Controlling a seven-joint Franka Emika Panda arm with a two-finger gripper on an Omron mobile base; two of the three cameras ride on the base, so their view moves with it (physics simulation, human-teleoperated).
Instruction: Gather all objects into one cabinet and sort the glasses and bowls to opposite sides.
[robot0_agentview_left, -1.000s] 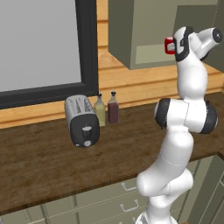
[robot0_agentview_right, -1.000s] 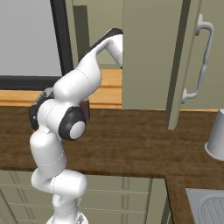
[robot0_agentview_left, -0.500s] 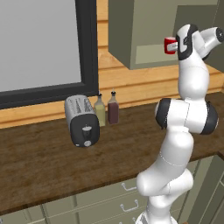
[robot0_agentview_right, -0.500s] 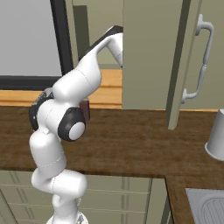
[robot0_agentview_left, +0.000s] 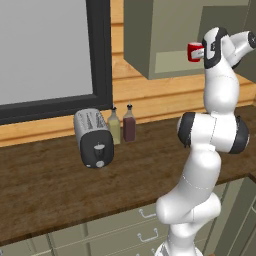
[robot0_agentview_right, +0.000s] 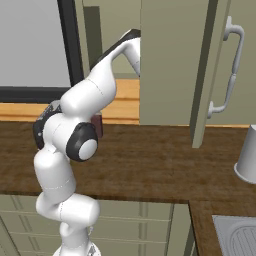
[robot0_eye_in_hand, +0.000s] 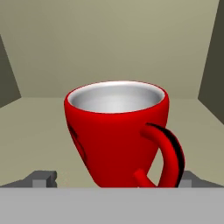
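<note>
A glossy red mug (robot0_eye_in_hand: 116, 131) stands upright on the floor of a narrow boxy olive wall cabinet (robot0_agentview_left: 155, 35). Its handle points toward the hand and to the right. My gripper (robot0_eye_in_hand: 116, 177) is open and reaches into that cabinet. One fingertip (robot0_eye_in_hand: 43, 178) shows left of the mug's base and the other (robot0_eye_in_hand: 189, 177) right of the handle, neither pressing on it. From the left base view the red mug (robot0_agentview_left: 194, 51) shows just left of my hand (robot0_agentview_left: 215, 47). The bowls, the grey mugs and the wide cabinet are out of view.
A toaster (robot0_agentview_left: 93, 137) and two bottles (robot0_agentview_left: 122, 125) stand on the wooden counter (robot0_agentview_left: 50, 190) under the window. An open olive cabinet door (robot0_agentview_right: 185, 65) with a long handle hangs right of the arm. A pale upturned container (robot0_agentview_right: 247, 157) and a sink (robot0_agentview_right: 235, 235) lie far right.
The wrist has shifted slightly beside the red mug. The mug has not moved and the jaws stay wide apart.
</note>
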